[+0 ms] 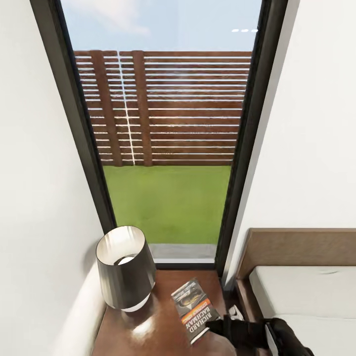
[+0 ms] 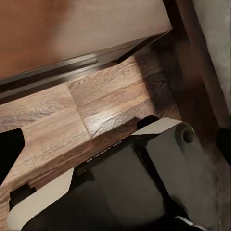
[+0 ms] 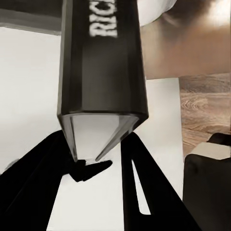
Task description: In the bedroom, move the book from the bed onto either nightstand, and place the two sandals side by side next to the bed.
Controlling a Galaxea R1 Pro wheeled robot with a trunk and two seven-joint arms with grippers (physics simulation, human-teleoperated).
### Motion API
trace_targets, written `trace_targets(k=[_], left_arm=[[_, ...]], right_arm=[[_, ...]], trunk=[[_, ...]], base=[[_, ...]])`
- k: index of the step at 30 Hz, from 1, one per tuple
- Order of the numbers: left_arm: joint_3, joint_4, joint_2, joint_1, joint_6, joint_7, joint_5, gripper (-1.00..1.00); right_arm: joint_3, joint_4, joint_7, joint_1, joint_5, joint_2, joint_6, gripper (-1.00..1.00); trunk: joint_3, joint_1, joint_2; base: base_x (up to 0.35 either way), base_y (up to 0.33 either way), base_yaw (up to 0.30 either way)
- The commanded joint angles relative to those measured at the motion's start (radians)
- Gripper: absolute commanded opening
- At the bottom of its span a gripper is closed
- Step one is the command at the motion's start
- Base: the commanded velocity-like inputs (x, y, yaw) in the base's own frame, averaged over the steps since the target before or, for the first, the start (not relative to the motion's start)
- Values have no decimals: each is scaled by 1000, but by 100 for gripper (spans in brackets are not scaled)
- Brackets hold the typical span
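Observation:
The book (image 1: 194, 307), dark grey with an orange band and white lettering, is held in the air over the glossy top of the nightstand (image 1: 148, 333), to the left of the bed (image 1: 306, 296). My right gripper (image 1: 213, 326) reaches in from the bed side and is shut on the book's near edge. In the right wrist view the book (image 3: 101, 62) stands between the two black fingers (image 3: 43, 183), its page edge pinched. In the left wrist view my left gripper (image 2: 115, 144) hangs open over the wood floor (image 2: 110, 101), with nothing between its fingers. The sandals are out of view.
A dark grey lamp (image 1: 123, 269) stands on the nightstand's left half, close to the book. Behind is a tall black-framed window (image 1: 168, 148); white walls close in on both sides. The bed's brown headboard (image 1: 296, 247) is at the right. My mostly dark base (image 2: 159, 159) sits under the left gripper.

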Motion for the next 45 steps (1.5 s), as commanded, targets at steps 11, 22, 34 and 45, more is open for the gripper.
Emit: trace_targets(k=[11,22,34,45], left_arm=[[13,-93,-1,-5,11,-167,42,100],[17,-218,58,-15,154,-467,341,100],[4,-765,-13,-18,666,-510,370,100],[-85,-715,-61,-18,671,-512,368,100]], right_arm=[[-6,-156,14,-1,-381,-7,65,-100],[-2,-161,9,-1,-422,-5,80,-100],[-1,-160,5,-1,-419,0,80,-100],[-1,-160,5,-1,-419,3,80,-100]], trunk=[[-2,1,-2],[-2,1,-2],[-2,1,-2],[-2,1,-2]], base=[[0,0,0],[0,0,0],[0,0,0],[0,0,0]])
